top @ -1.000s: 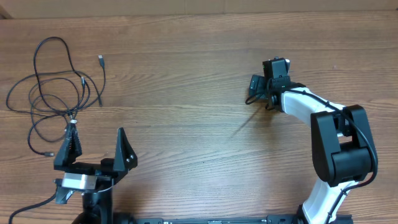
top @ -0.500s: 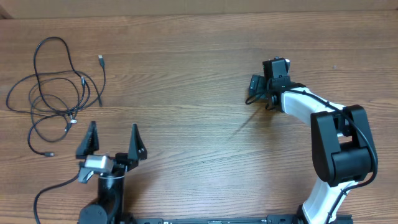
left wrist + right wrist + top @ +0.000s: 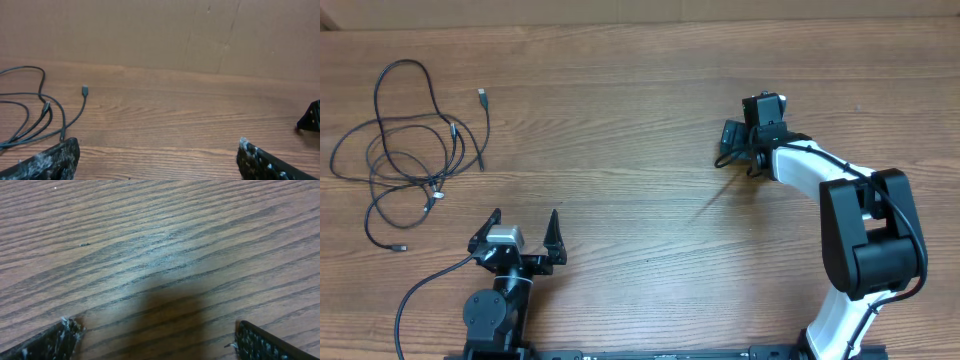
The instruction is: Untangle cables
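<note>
Black, thin cables [image 3: 410, 140] lie in a loose heap of overlapping loops at ten o'clock in the overhead view, flat on the wooden desk [image 3: 620, 120]. One plug end [image 3: 481, 95] strays out toward the heap's two o'clock, and another small plug [image 3: 395, 245] rests at its six o'clock. The left gripper [image 3: 524, 215] sits at seven o'clock, its fingers spread wide and holding nothing. From its own camera the cables [image 3: 45, 107] show at nine o'clock, well off the line between the fingers. The right gripper [image 3: 745, 125] rests at two o'clock, fingers equally wide and empty, with only bare wood beneath it [image 3: 157, 340], well apart from the heap.

The likeliest trouble is a grasp that takes two crossing strands at once. Where the loops pile up near the heap's centre, pulling would probably tighten the tangle rather than free it. The cords lie flat against the wood, so the fingers may scrape the desk or close on nothing. With one arm so distant, a single pull would likely drag the whole light heap along instead of separating one cord. The left arm's own thicker cord [image 3: 420, 290] curls at the heap's five o'clock and could snag or be mistaken for a target.
</note>
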